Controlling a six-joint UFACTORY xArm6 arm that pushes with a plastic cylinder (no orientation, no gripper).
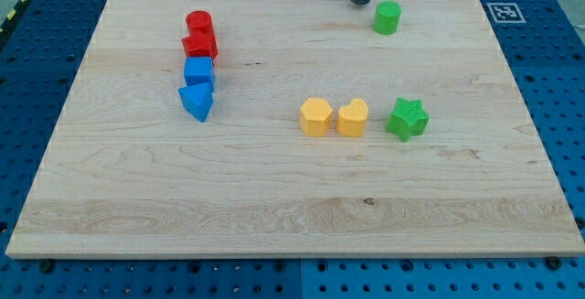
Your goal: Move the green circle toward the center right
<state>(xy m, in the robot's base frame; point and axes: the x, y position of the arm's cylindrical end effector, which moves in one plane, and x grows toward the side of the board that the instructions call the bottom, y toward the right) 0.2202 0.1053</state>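
Surface: a pale wooden board (274, 198) on a blue pegboard bench; its near half, far below my tip in the view, carries no blocks.

Yellow pair: a yellow hexagon (315, 116) and a yellow heart (353, 117) side by side, well below my tip and a little to the view's left of it.

Green star: (407, 119), just to the view's right of the yellow heart, well below my tip and slightly right of it.

Blue blocks: a blue triangle-like wedge (196, 102) with a blue cube (199, 70) above it, far to the view's left of my tip.

Red blocks: two red pieces (199, 36) stacked in line above the blue ones, shapes hard to make out, also far left of my tip.

Task block: the green circle (387, 16) sits near the board's top edge, just to the right of and slightly below my tip, apart from it.

My tip: (362, 3), end of the dark rod, near the top edge.

Gripper: none on this rig; the rod holds nothing, only pushes.

Step in hand: by my judgement the approach, contact not yet made.

Next move: push down and rightward, starting from the circle's upper-left side; the green star looks clear of that path.

Writing: no readable words; a black-and-white fiducial marker (504, 12) just outside the board's top right corner.
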